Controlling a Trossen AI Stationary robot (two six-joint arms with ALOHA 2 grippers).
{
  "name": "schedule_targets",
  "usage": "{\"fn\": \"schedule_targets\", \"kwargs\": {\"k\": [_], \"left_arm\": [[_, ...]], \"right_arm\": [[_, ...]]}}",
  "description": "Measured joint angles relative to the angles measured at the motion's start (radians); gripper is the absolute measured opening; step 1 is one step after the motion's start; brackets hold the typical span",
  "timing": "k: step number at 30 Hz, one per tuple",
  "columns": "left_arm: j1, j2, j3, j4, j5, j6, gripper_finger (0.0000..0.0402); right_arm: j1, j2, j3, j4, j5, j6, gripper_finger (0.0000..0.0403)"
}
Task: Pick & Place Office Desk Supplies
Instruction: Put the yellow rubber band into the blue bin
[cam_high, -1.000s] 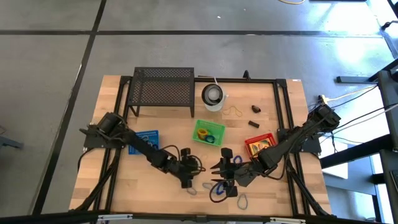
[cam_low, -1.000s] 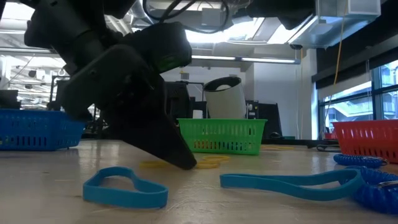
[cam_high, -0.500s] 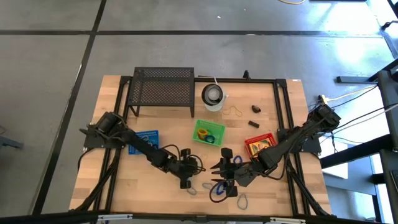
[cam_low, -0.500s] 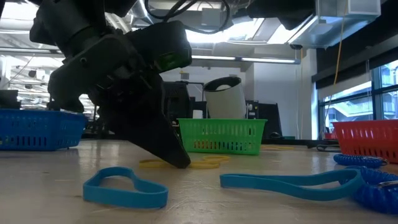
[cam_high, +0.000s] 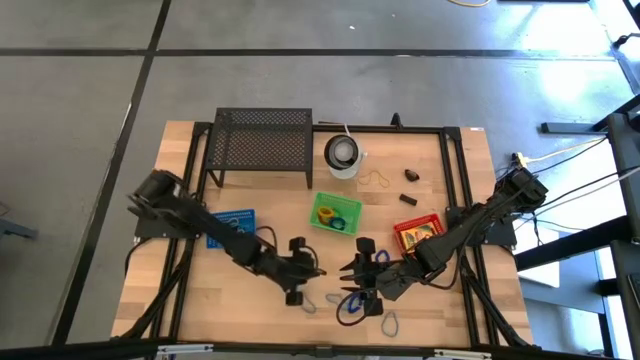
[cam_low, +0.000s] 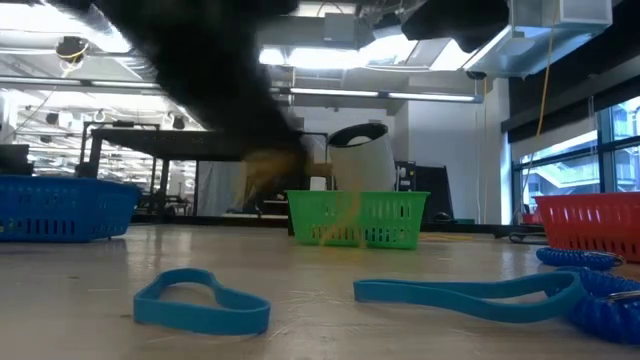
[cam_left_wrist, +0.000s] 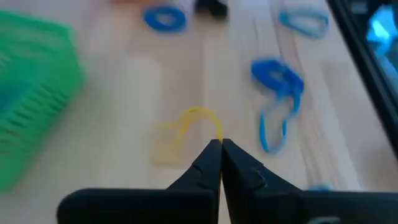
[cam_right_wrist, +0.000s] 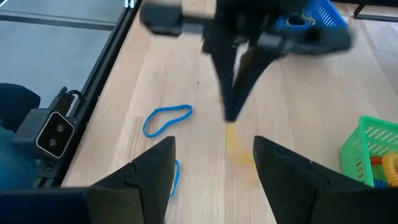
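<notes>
The left gripper (cam_left_wrist: 221, 144) is closed, its two fingers pinched on a yellow rubber band (cam_left_wrist: 186, 130) that hangs from the fingertips above the wooden table (cam_high: 240, 300), between the green basket (cam_high: 335, 212) and the loose blue loops (cam_left_wrist: 277, 78) lying near the front edge. In the right wrist view the band appears as a blurred yellow streak just below the closed fingertips, with a light blue rubber band (cam_right_wrist: 166, 118) flat on the table beside it. The right gripper (cam_high: 358, 280) waits near, just beside the blue loops, its fingers spread apart and empty.
</notes>
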Motion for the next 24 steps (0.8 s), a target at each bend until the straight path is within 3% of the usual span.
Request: {"fn": "schedule_targets", "kwargs": {"k": [8, 13, 20, 24], "left_arm": [[-0.068, -0.197, 0.001, 0.023, -0.276, 0.145, 0.0003], [-0.123, -0.278, 0.002, 0.163, -0.447, 0.273, 0.0003], [-0.169, -0.283, 0.002, 0.428, -0.487, 0.48, 0.0002], [-0.179, -0.282, 0.002, 0.474, -0.49, 0.523, 0.0003]], "right_arm": [[0.0, 0.0, 0.0, 0.0, 0.0, 0.0, 0.0217], [0.0, 0.0, 0.0, 0.0, 0.001, 0.0, 0.0217], [0.0, 0.0, 0.0, 0.0, 0.003, 0.0, 0.0217], [0.0, 0.0, 0.0, 0.0, 0.003, 0.0, 0.0217]]}}
